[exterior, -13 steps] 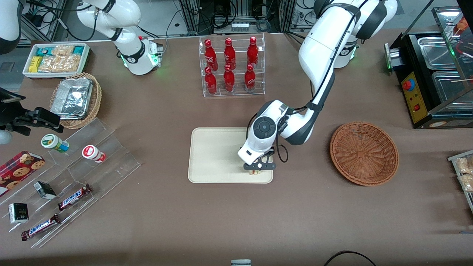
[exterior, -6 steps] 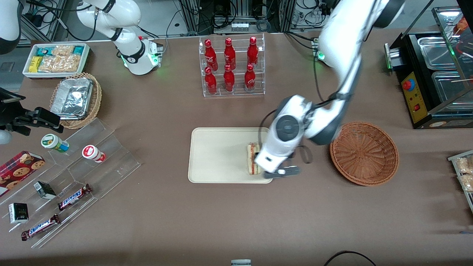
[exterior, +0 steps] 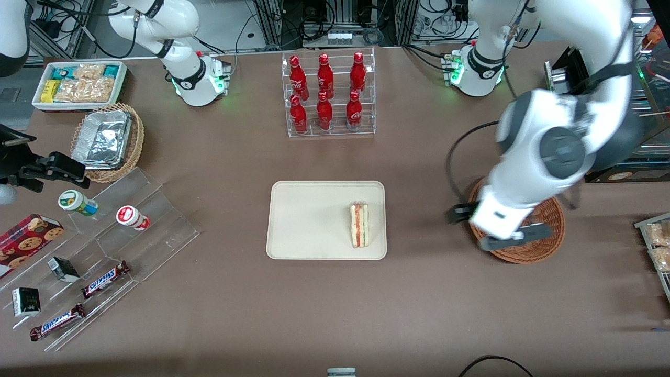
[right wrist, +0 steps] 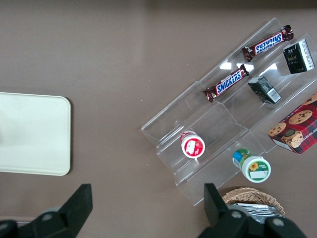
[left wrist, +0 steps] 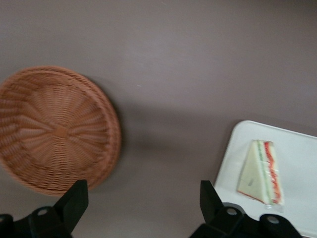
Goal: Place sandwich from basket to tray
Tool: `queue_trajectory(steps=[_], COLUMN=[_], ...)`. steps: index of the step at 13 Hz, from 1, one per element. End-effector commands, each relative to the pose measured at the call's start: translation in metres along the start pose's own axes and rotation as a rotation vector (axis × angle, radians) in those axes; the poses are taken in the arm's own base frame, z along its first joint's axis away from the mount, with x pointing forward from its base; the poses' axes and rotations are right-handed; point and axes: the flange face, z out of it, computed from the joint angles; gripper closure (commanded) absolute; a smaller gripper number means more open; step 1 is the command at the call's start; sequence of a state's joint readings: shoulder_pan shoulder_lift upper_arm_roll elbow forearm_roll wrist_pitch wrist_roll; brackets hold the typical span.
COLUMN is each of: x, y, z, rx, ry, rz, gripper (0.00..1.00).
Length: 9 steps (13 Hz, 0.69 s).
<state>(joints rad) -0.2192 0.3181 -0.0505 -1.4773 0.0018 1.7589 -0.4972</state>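
**Sandwich on tray, hand open over basket**

Sandwich (exterior: 359, 225) lies flat on the tray (exterior: 309, 220), close to the tray edge nearest the basket (exterior: 544, 246). Long axis runs toward and away from the front camera; the red and green filling stripes follow the same line. Wrist view shows the wedge shape better (left wrist: 261, 171): pale bread face up, filling along one long edge, tip aimed away from the fingers.

Hand (exterior: 492, 228) hangs above the basket rim on the tray side, fingers spread wide, gripping nothing. Wrist view confirms it: both fingers (left wrist: 74, 201) stand far apart with bare table (left wrist: 198, 74) between them. Basket (left wrist: 54, 129) looks empty there.

Nothing touches the sandwich. Rest of the tray is bare. A strip of table separates tray and basket.

Around, front view:
- clear rack of red bottles (exterior: 327, 94), farther from the camera than the tray
- clear stepped stand (exterior: 120, 235) toward the parked arm's end, with two small cups, Snickers bars (exterior: 104, 278), small dark boxes, a cookie box (exterior: 26, 238)
- tan wicker basket with foil containers (exterior: 104, 139) and a white bin of snack packets (exterior: 78, 84), same end
- black appliance with metal pans (exterior: 612, 104) at the working arm's end

Right wrist view shows one sandwich-free end of the tray (right wrist: 34, 134) and the stand (right wrist: 233, 124).
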Motion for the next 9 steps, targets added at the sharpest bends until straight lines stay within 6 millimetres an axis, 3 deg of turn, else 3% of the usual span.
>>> queue_trajectory(steps=[1,2,5,7,9], x=[-0.022,-0.030,-0.051,-0.056,-0.067], y=[-0.052,-0.070,-0.088,-0.112,-0.115], z=[-0.028,-0.039,-0.066,-0.086,-0.106], rx=[0.009,0.021,0.073,0.074,0.060], ry=[0.011,0.020,0.010,-0.006,0.017], rz=[0.004,-0.008,0.056,0.078,0.133], gripper=[0.00,0.00,0.00,0.00,0.00])
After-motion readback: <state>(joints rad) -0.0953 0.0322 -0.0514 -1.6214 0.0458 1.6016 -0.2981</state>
